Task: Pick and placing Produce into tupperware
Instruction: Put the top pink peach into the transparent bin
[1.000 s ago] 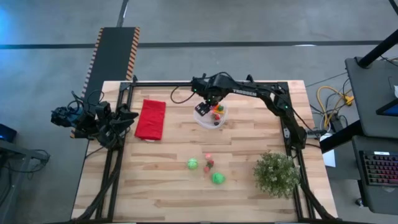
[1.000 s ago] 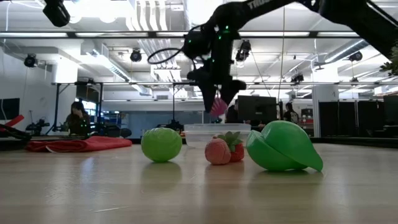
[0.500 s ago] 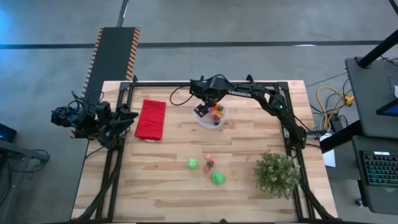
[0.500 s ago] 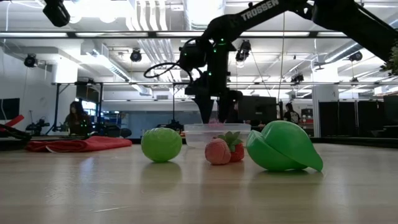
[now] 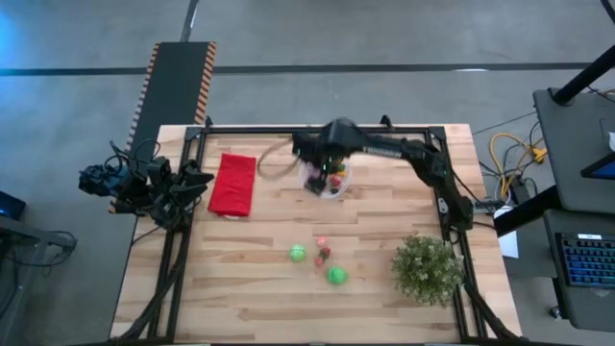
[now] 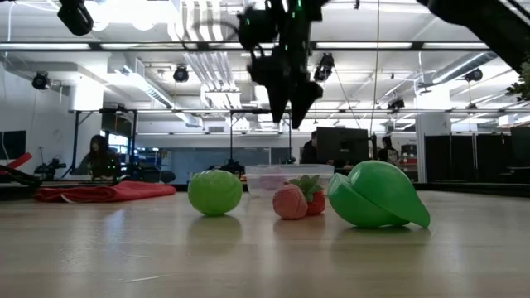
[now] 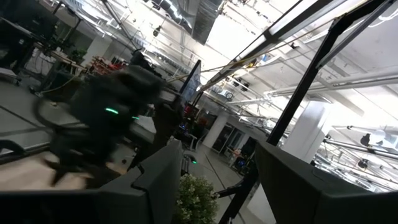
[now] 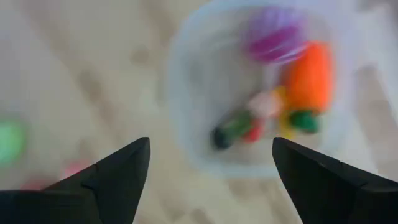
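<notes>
The tupperware [image 8: 261, 87] is a round clear container on the far middle of the table [image 5: 330, 181]. It holds a purple ball [image 8: 277, 31], an orange carrot [image 8: 309, 73] and small red, pink and green pieces [image 8: 249, 124]. My right gripper [image 8: 211, 180] hovers open and empty above its near-left rim, well clear of it in the low view [image 6: 288, 112]. More produce lies on the near middle of the table: a green ball [image 6: 214, 192], a peach piece [image 6: 290, 201], a strawberry [image 6: 315, 195] and a larger green piece [image 6: 377, 195]. My left gripper [image 7: 217, 199] is open and parked off the table's left edge [image 5: 144, 187].
A red folded cloth [image 5: 233, 183] lies left of the tupperware. A bushy potted plant [image 5: 428, 269] stands at the near right corner. Bare wood stretches between the tupperware and the loose produce [image 5: 322, 255].
My right gripper came down into the tupperware with a pink piece between its fingers, then rose straight up and shifted slightly toward the table's left. The pink piece is no longer between its fingers and lies in the tupperware. The left arm kept still.
</notes>
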